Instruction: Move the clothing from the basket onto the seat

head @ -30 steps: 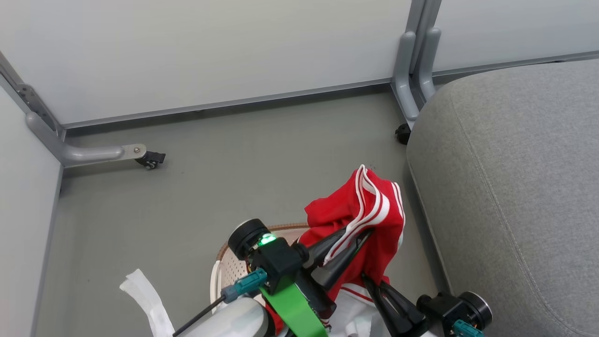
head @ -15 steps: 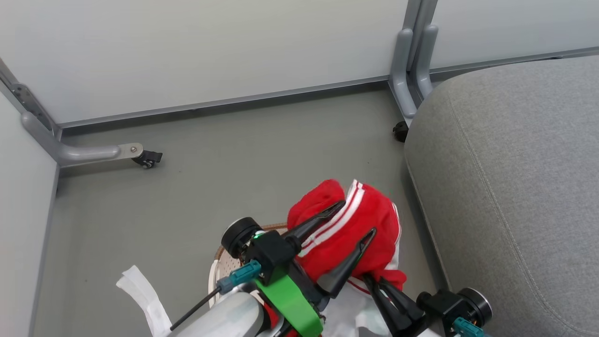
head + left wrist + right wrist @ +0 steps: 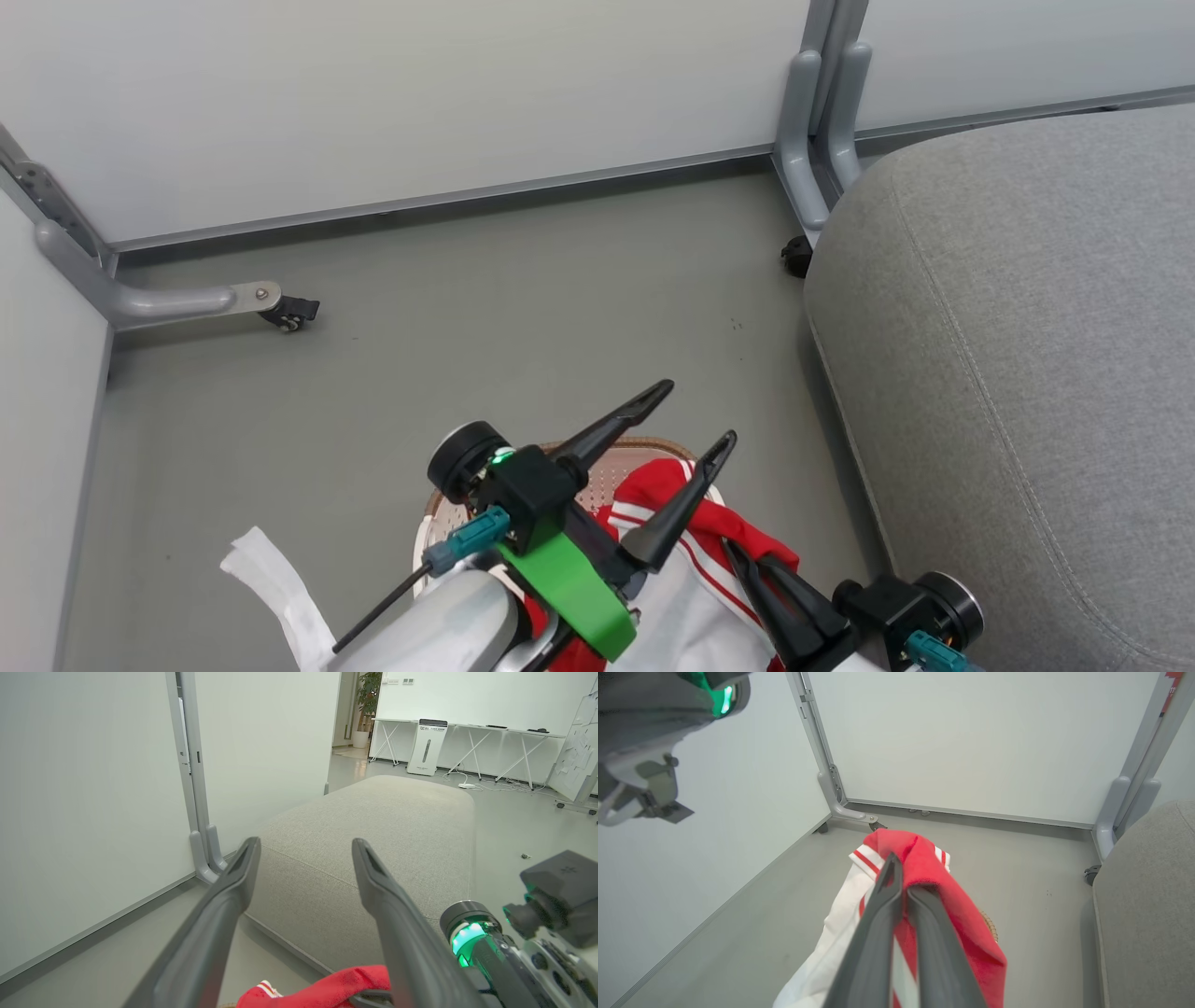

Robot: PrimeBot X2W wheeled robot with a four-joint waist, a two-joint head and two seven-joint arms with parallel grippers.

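My left gripper (image 3: pixel 698 413) stands open above the basket (image 3: pixel 644 446), with nothing between its fingers. Just below it, a red garment with white panels and striped trim, the clothing (image 3: pixel 695 537), hangs over the basket's brown rim. My right gripper (image 3: pixel 747 560) is shut on this clothing; in the right wrist view its fingers (image 3: pixel 887 896) are pressed together with the red and white cloth (image 3: pixel 957 905) draped over them. In the left wrist view, the open left gripper (image 3: pixel 306 842) points at the grey seat (image 3: pixel 373 826), and a red fold of the clothing (image 3: pixel 327 989) shows at the bottom edge.
The grey seat (image 3: pixel 1027 373) takes up the right side, close to the basket. White partition panels stand behind and to the left on grey feet with castors (image 3: pixel 289 313) (image 3: pixel 795 254). A white strip (image 3: pixel 271 579) sticks out from my left arm above the grey floor left of the basket.
My left gripper has opened and let go of the red garment. The garment has dropped from its raised position and now hangs low over the basket from my right gripper.
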